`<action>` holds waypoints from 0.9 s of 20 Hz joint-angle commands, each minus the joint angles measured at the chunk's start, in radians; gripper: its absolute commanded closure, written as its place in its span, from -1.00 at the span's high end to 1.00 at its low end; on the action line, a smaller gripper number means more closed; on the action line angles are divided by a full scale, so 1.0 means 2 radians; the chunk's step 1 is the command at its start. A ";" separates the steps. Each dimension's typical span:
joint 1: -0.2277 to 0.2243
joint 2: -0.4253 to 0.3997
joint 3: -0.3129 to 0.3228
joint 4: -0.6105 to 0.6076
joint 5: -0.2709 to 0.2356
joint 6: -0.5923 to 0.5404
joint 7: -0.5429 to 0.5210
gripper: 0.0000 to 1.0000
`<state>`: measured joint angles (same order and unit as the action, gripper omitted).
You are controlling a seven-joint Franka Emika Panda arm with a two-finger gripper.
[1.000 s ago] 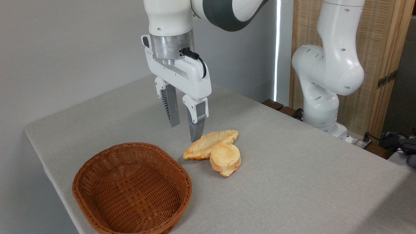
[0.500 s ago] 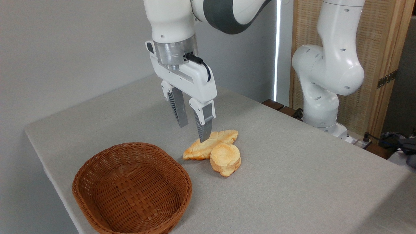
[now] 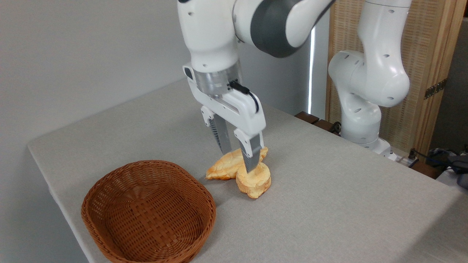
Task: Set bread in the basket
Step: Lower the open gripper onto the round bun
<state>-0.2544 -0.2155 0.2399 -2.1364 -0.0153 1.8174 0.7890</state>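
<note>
Grey cloth-covered table (image 3: 329, 204): white two-finger gripper (image 3: 238, 159), fingers spread, released, above small round golden bun (image 3: 253, 180) beside flat braided loaf (image 3: 223, 168); oval reddish-brown wicker basket (image 3: 148, 213) near.

Round golden bread (image 3: 253, 180) flat on table, empty wicker basket (image 3: 148, 213) (oval, reddish-brown) nearby, left

One fixed cam, high front-corner (close), facing table (image 3: 329, 219).

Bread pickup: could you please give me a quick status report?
Pincer open, empty, low over the breads. Round bun on table, ungrasped. Basket empty. Braided loaf touches the bun, crowding the grasp.
</note>
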 commanded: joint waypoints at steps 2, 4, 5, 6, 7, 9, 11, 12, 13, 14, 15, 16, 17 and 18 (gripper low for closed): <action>-0.002 -0.007 0.014 -0.032 0.008 0.025 0.018 1.00; -0.003 0.001 0.017 -0.032 0.007 0.029 0.018 1.00; -0.002 0.004 0.017 -0.033 0.007 0.032 0.018 1.00; -0.003 0.007 0.017 -0.035 0.007 0.034 0.017 1.00; -0.003 0.009 0.017 -0.035 0.004 0.035 0.017 1.00; -0.003 0.010 0.017 -0.042 0.003 0.040 0.017 1.00; -0.003 0.010 0.017 -0.048 0.003 0.041 0.017 1.00; -0.003 0.010 0.017 -0.052 0.003 0.041 0.017 1.00; -0.003 0.011 0.017 -0.055 0.003 0.041 0.017 1.00; -0.003 0.010 0.017 -0.058 0.003 0.042 0.017 1.00; -0.004 0.010 0.017 -0.060 0.003 0.045 0.017 1.00; -0.004 0.010 0.017 -0.062 0.003 0.047 0.017 1.00; -0.004 0.010 0.017 -0.064 0.003 0.048 0.017 1.00; -0.004 0.010 0.017 -0.066 0.003 0.048 0.017 1.00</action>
<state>-0.2543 -0.1818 0.2611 -2.2421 -0.0153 1.8892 0.8123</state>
